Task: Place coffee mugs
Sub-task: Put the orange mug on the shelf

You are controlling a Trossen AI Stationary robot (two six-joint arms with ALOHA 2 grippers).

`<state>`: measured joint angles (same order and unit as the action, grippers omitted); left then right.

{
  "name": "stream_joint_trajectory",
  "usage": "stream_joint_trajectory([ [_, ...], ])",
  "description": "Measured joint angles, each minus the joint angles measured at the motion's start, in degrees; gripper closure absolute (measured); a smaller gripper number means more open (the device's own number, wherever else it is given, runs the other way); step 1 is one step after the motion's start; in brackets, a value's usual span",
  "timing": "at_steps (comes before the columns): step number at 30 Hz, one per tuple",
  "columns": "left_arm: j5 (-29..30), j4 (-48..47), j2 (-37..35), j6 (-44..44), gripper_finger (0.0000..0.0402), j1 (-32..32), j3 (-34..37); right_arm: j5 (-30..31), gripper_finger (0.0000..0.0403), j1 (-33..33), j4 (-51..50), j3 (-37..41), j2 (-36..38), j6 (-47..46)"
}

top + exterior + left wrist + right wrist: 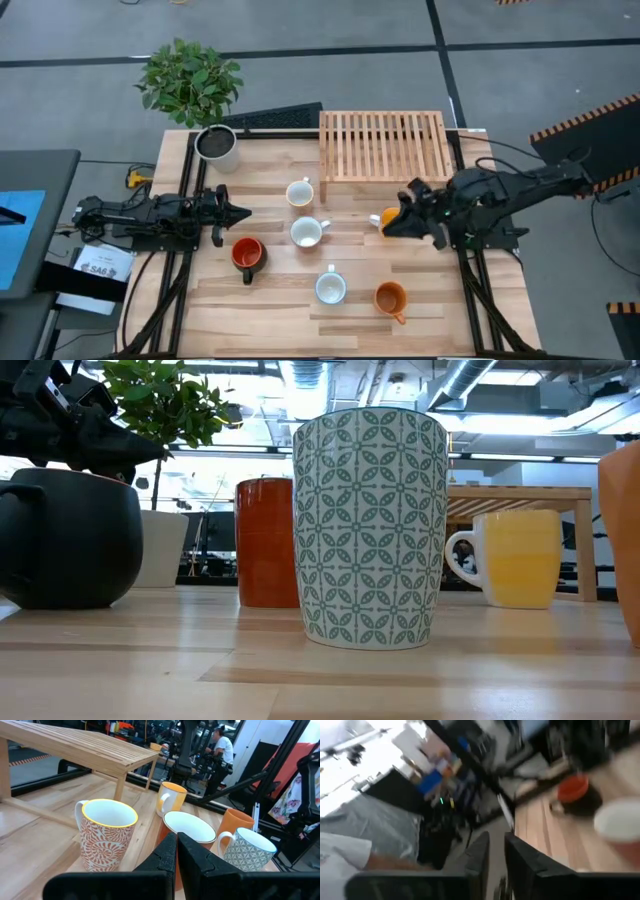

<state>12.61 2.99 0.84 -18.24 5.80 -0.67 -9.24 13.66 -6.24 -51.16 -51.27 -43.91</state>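
The wooden table (280,300) is carrying the slatted wooden rack (383,145) at its far edge, with a potted plant (190,80) and a grey-white pot (216,147) at the far left corner.

The left arm is lying along the left edge. The left gripper (240,212) is pointing inward with its fingers (167,855) pressed nearly together on nothing.

The right gripper (395,222) is reaching in from the right, high above the yellow-orange mug (378,220). Its fingers (479,855) are sitting close with a narrow gap; they are not clamping the mug.

Five more mugs are standing upright:
- The cream mug (299,192) is standing near the rack.
- The white mug (307,233) is standing at mid-table.
- The red mug (247,254) is standing near the left gripper.
- The light blue mug (331,288) is standing toward the near edge.
- The brown-orange mug (390,298) is standing beside the light blue mug.
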Motion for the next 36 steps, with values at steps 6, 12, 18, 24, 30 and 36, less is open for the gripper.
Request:
stream_joint_trajectory([
  [6,-0.01,0.01,0.02,0.0,0.0401,0.01,0.0,-5.52,0.0224,4.38,-11.85,-4.52,-3.82,-8.97],
  [12,-0.01,-0.01,0.0,0.0,0.0401,0.0,-0.02,-5.66,0.0177,12.62,-26.13,-5.63,-8.75,-29.65],
  [18,-0.01,0.0,0.02,0.0,0.0401,0.0,0.0,1.05,0.0177,19.74,-34.05,-5.61,-16.83,-46.6],
  [24,-0.01,-0.01,0.0,0.0,0.0401,0.0,0.0,2.04,0.0183,20.38,-36.79,-5.61,-26.67,-52.11],
  [30,-0.01,0.01,0.0,0.0,0.0402,0.02,0.0,1.55,0.0192,20.33,-36.7,-5.62,-33.41,-52.16],
  [36,-0.01,0.0,0.0,0.0,0.0402,0.02,-0.01,1.53,0.0209,20.36,-36.83,-5.63,-36.61,-51.82],
])
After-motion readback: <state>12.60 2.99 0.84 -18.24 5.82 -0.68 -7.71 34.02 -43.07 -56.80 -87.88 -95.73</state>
